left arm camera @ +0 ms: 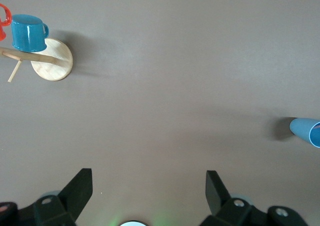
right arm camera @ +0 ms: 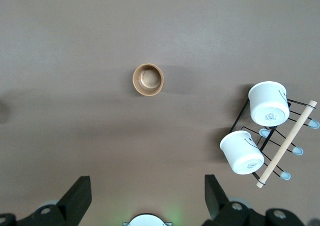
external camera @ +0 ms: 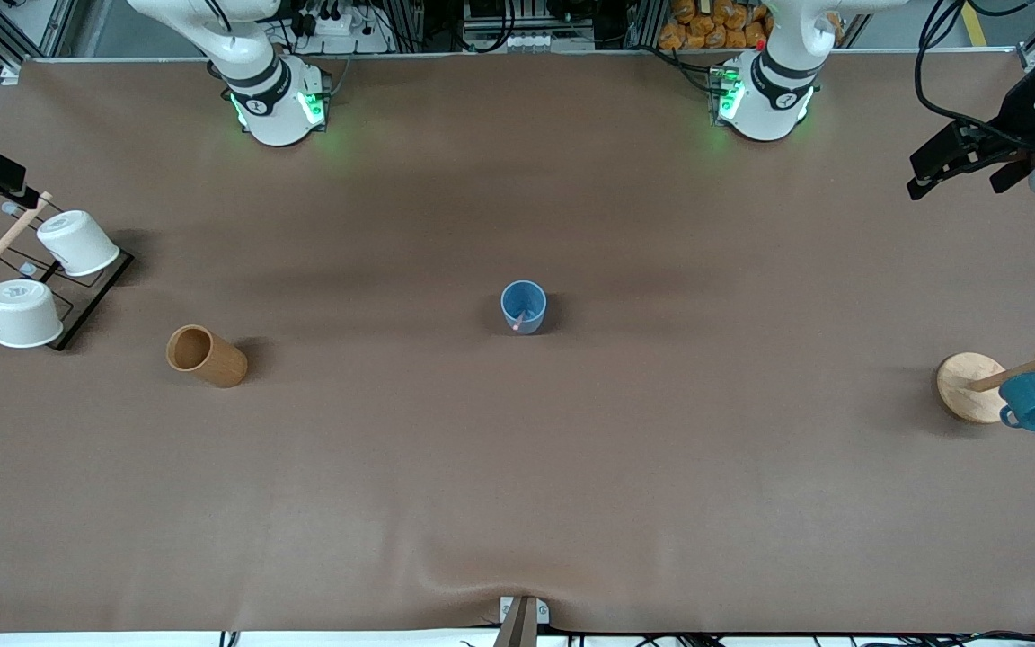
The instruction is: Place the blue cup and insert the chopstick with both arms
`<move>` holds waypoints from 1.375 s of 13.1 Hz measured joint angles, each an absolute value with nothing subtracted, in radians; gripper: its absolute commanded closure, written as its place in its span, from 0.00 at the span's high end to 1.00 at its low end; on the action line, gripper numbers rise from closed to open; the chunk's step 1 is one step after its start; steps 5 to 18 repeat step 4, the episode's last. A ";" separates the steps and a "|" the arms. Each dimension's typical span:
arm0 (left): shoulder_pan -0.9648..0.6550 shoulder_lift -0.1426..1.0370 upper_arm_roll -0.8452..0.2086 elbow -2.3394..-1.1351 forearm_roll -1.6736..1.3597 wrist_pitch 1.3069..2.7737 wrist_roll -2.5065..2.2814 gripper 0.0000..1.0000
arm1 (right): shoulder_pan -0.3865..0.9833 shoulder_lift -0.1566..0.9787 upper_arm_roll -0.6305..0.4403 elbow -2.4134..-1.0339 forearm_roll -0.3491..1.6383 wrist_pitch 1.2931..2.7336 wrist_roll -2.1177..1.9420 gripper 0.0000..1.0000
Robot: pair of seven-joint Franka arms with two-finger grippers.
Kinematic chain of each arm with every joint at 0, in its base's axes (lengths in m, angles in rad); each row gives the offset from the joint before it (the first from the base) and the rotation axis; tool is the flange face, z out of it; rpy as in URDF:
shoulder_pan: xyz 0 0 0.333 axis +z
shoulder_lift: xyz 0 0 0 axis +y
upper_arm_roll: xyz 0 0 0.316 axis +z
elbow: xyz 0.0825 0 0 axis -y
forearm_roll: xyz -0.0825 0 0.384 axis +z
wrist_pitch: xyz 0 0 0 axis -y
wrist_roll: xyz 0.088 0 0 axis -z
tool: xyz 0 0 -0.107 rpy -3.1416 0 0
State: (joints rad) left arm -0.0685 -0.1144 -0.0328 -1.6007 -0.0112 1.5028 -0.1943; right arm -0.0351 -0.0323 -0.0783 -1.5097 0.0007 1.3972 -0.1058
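1. The blue cup (external camera: 524,306) is standing upright at the middle of the counter (external camera: 517,467), well apart from both racks, with the pink chopstick (external camera: 520,321) already leaning inside it against the rim nearer the front camera.
2. The left gripper (left arm camera: 149,188) is hanging high over the left arm's end of the counter, its fingers (left arm camera: 80,186) spread wide and holding nothing.
3. The right gripper (right arm camera: 145,191) is waiting high over the right arm's end, near the wire rack (right arm camera: 272,136) with 2 white cups (right arm camera: 269,102); its fingers (right arm camera: 79,195) are likewise spread and empty.
4. Judging by this layout, both placing and inserting look done, so the step in hand is retreating.
5. To do it well, both arms should be staying high and away from the cup, since a brush could tip it or knock the chopstick out.
6. The brown wooden cup (external camera: 206,356) needs no handling.
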 measured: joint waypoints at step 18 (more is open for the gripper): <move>-0.068 -0.114 -0.031 -1.600 -0.011 1.496 -0.194 1.00 | -0.032 -0.032 -0.066 -1.506 0.001 1.412 -0.106 1.00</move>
